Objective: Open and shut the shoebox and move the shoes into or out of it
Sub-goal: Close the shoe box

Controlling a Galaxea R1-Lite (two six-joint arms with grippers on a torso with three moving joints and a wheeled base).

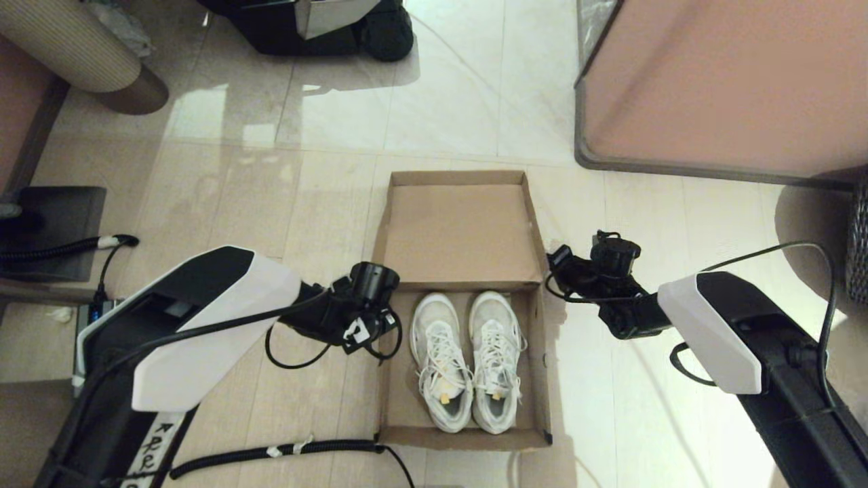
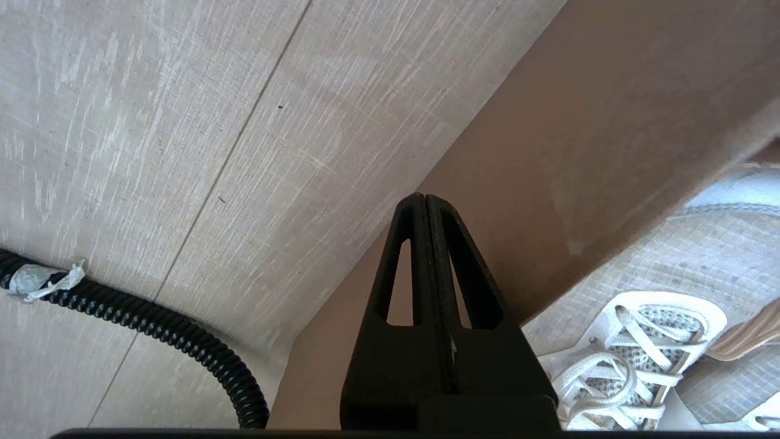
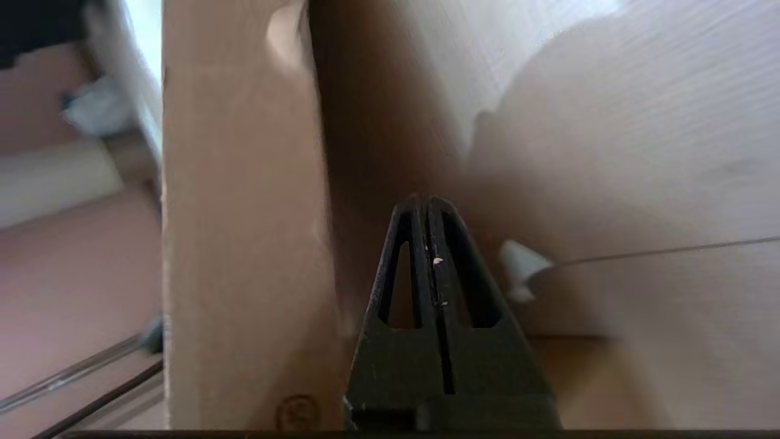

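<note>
Step in hand: I judge this to be the closing stage. The shoebox point(image 1: 463, 305) lies open on the floor, and the shoes point(image 1: 468, 359) are already inside the tray.
Shoebox: flat, plain brown cardboard, nearly square. Its hinged lid point(image 1: 458, 230) is folded back flat on the tiles beyond the tray, inner face up.
Shoes: white lace-up sneakers with pale mesh panels, side by side in the tray, toes toward the lid hinge, small yellow marks inside.
My left gripper point(image 2: 425, 204): fingers pressed together on nothing, hanging just outside the shoebox's left wall, near the hinge line.
My right gripper point(image 3: 423, 204): fingers pressed together, empty, just outside the shoebox's right wall at the hinge, beside the lid's raised side flap.
Next move: I reckon the lid must be lifted from its far or side edge and swung over the shoes. Thin card bends easily, so a push from both sides should keep it square.
Floor point(image 1: 271, 203): glossy pale tile; the shoebox could slide if shoved.
Nearby: a black ribbed hose point(image 2: 183, 341) lies left of the shoebox.
</note>
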